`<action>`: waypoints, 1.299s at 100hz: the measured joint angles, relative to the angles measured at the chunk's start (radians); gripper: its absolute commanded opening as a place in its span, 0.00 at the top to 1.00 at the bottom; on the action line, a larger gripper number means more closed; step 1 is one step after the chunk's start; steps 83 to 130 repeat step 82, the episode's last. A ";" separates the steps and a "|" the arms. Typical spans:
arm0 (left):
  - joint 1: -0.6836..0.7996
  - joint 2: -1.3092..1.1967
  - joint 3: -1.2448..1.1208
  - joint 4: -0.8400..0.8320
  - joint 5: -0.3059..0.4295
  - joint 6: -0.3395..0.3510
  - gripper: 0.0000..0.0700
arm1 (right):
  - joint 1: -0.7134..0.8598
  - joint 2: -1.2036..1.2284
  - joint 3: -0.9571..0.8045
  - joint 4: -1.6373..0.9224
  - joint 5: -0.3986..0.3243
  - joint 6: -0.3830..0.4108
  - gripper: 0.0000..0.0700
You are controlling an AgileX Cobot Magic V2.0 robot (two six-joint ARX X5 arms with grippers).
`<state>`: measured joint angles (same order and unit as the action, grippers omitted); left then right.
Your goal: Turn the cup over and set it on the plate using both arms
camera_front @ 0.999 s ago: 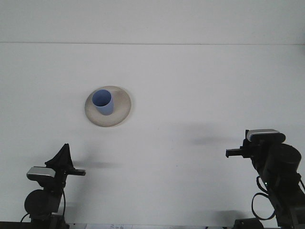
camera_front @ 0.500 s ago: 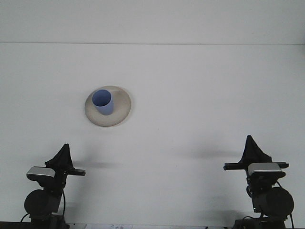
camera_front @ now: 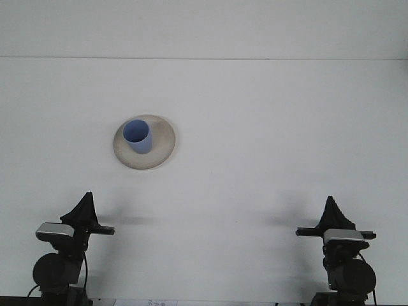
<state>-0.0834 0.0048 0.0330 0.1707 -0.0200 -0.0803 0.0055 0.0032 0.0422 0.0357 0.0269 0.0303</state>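
Observation:
A blue cup (camera_front: 138,136) stands upright, mouth up, on a round beige plate (camera_front: 163,150) left of the table's centre. My left gripper (camera_front: 85,205) rests low at the front left, well short of the plate, pointing away over the table. At the front right my right gripper (camera_front: 331,211) sits in a matching low pose, far from the cup. Nothing is held by either one.
The white table (camera_front: 268,127) runs back to a pale wall, its far edge a thin line across the top of the front view. Both arm bases and their cameras sit at the bottom corners.
The right arm has swung down and turned from a raised, sideways pose to a low rest pose facing forward. The left arm, cup and plate have not moved.

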 measured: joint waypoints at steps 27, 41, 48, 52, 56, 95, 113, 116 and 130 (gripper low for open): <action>0.000 0.000 0.000 0.001 0.000 0.000 0.98 | 0.000 -0.001 -0.027 0.059 0.000 0.000 1.00; 0.000 0.000 0.000 0.001 0.000 0.000 0.98 | 0.000 -0.001 -0.027 0.064 0.000 0.000 1.00; 0.000 0.000 0.000 0.001 0.000 0.000 0.98 | 0.000 -0.001 -0.027 0.064 0.000 0.000 1.00; 0.000 0.000 0.000 0.001 0.000 0.000 0.98 | 0.000 -0.001 -0.027 0.064 0.000 0.000 1.00; 0.000 0.000 0.000 0.001 0.000 0.000 0.98 | 0.000 -0.001 -0.027 0.064 0.000 0.000 1.00; 0.000 0.000 0.000 0.001 0.000 0.000 0.98 | 0.000 -0.001 -0.027 0.064 0.000 0.000 1.00; 0.000 0.000 0.000 0.001 0.000 0.000 0.98 | 0.000 -0.001 -0.027 0.064 0.000 0.000 1.00; 0.000 0.000 0.000 0.001 0.000 0.000 0.98 | 0.000 -0.001 -0.027 0.064 0.000 0.000 1.00; 0.000 0.000 0.000 0.001 0.000 0.000 0.98 | 0.000 -0.001 -0.027 0.064 0.000 0.000 1.00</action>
